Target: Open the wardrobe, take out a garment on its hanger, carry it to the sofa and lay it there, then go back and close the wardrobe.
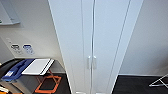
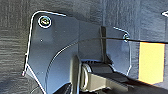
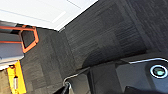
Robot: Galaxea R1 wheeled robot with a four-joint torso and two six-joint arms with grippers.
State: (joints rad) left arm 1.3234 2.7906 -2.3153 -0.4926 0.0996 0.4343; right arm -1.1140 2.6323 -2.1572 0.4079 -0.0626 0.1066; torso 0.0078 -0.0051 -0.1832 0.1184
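The wardrobe (image 1: 93, 37) stands straight ahead in the head view, tall, narrow and white. Both its doors are shut, and two small white vertical handles (image 1: 91, 62) sit side by side at the centre seam. In the right wrist view a white panel of the wardrobe (image 3: 42, 11) meets the dark carpet. The garment, the hanger and the sofa are hidden or out of view.
Left of the wardrobe a grey stand with an orange frame (image 1: 48, 83) carries a white board (image 1: 38, 66) and a blue object (image 1: 16, 70). The floor is dark carpet (image 3: 107, 35). A metal frame (image 1: 160, 82) lies at the right. A yellow item (image 3: 17, 80) stands near the orange frame.
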